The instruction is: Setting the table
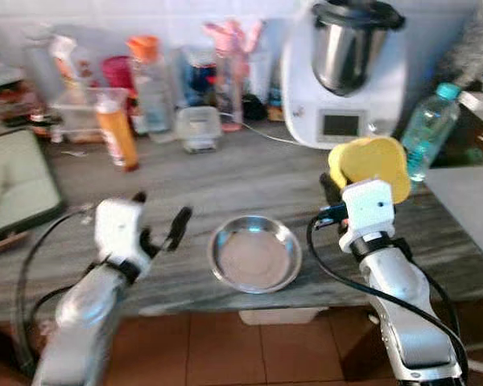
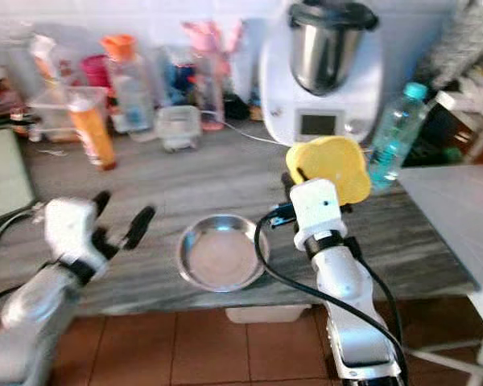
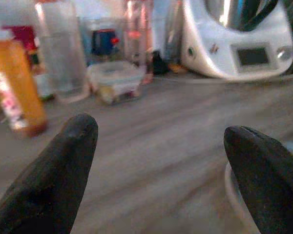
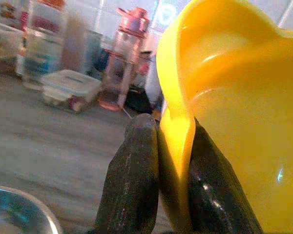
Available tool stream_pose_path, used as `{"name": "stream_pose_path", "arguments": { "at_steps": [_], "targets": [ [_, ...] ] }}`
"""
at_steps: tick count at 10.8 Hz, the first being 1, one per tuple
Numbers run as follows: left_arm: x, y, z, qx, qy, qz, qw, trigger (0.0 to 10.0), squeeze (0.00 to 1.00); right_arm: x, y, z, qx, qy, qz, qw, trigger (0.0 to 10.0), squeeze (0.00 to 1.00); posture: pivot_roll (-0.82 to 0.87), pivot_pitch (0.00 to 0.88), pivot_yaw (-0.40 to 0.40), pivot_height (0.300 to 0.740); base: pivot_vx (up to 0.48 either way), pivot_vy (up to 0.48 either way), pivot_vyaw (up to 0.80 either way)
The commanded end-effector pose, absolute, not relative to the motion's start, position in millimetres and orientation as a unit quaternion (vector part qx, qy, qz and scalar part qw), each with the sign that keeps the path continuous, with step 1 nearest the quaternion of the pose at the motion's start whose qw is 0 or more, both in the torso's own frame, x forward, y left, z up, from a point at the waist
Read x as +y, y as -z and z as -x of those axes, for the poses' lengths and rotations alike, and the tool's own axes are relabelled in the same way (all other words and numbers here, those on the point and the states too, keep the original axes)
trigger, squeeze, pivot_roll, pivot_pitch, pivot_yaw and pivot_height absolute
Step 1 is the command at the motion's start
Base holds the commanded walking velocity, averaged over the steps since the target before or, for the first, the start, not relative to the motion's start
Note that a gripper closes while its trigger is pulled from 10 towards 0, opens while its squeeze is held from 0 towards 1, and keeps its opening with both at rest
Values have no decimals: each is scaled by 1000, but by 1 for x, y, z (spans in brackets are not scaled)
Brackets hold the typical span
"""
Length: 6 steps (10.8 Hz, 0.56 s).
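The yellow bowl [image 1: 370, 165] is a glossy plastic dish with a wavy, lobed rim, tipped on edge and lifted above the table at about 2 o'clock from the steel bowl [image 1: 254, 253]; the right gripper [image 4: 173, 146] has its two black fingers pinched tight on the yellow rim, one inside and one outside. The steel bowl is round, shallow and shiny, and sits upright near the front edge of the table [image 1: 225, 177], which is a long top with grey wood-like grain over a floor of reddish-brown tiles [image 1: 249, 350]. At 12 o'clock, against the pale wall, stands a large white kitchen machine [image 1: 344, 72] with a steel jug and small screen. A clear water bottle [image 1: 427, 133] with a teal cap stands at 2 o'clock. Towards 10 and 11 o'clock are an orange bottle [image 1: 117, 133], a pink-topped bottle [image 1: 229, 72] and a small lidded plastic box [image 1: 198, 129]. The left gripper [image 1: 159, 217] hovers at 9 o'clock of the steel bowl, fingers spread wide, holding nothing.
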State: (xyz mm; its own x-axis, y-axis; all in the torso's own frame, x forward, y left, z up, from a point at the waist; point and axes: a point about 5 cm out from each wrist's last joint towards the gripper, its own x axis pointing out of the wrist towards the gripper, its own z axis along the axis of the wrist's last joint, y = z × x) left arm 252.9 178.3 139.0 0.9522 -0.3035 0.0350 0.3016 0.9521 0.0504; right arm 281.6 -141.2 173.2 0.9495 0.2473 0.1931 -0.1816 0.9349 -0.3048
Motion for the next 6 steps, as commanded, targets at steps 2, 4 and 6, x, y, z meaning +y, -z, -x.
{"name": "stream_pose_path", "arguments": {
  "at_steps": [2, 4, 6],
  "targets": [
    [191, -135, -236, 3, 167, -42, 985, 10000, 0, -132, -180, -283, -130, -131, 137, 973, 10000, 0, 42, 21, -5, 740, 0, 0, 0],
    [206, -129, -221, 35, 203, -78, 975, 10000, 0, -105, -182, -291, -115, -223, 124, 960, 10000, 0, 61, 25, -9, 740, 0, 0, 0],
    [198, -133, -224, 28, 220, -67, 973, 10000, 0, -81, -186, -298, -101, -313, 151, 932, 10000, 0, 55, 31, -12, 740, 0, 0, 0]
  ]
}}
